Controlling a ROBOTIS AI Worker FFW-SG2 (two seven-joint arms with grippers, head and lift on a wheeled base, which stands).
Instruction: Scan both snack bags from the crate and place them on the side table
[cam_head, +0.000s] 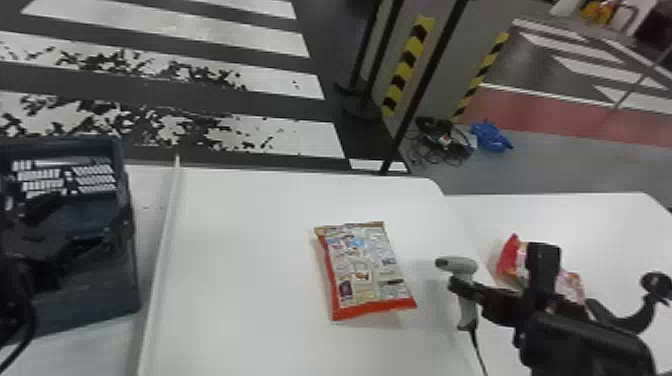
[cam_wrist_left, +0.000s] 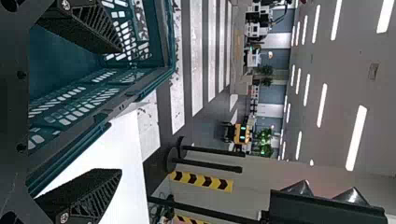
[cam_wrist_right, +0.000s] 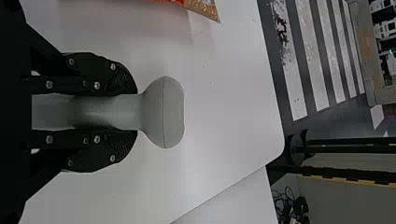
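Nearest us, over the table's right edge, our right gripper (cam_head: 464, 292) has its jaws closed around the handle of a grey scanner (cam_head: 457, 264), which stands upright with its head uppermost and its nose turned to the left; a black cable (cam_head: 478, 347) runs from the handle's foot toward the near edge. On our left, beyond a thin raised strip (cam_head: 162, 250), is the dark blue-green crate (cam_head: 100, 295), with our left gripper (cam_head: 87, 215) over it, jaws wide apart. Between that strip and the right edge, closer to the right, one snack bag (cam_head: 362, 270) lies flat on the white table (cam_head: 240, 280), its printed side up and its red end toward us. The other snack bag (cam_head: 509, 257), red and pink, lies on the side table (cam_head: 600, 220) near its left edge, partly hidden from us behind the right gripper. Past the table's rounded far right corner we see a dark post (cam_head: 425, 90), and beside it on the floor a tangle of black cables (cam_head: 440, 142) and a blue bundle (cam_head: 491, 136). Beyond the far edge, broad white stripes (cam_head: 280, 137) cross the dark floor (cam_head: 150, 95).
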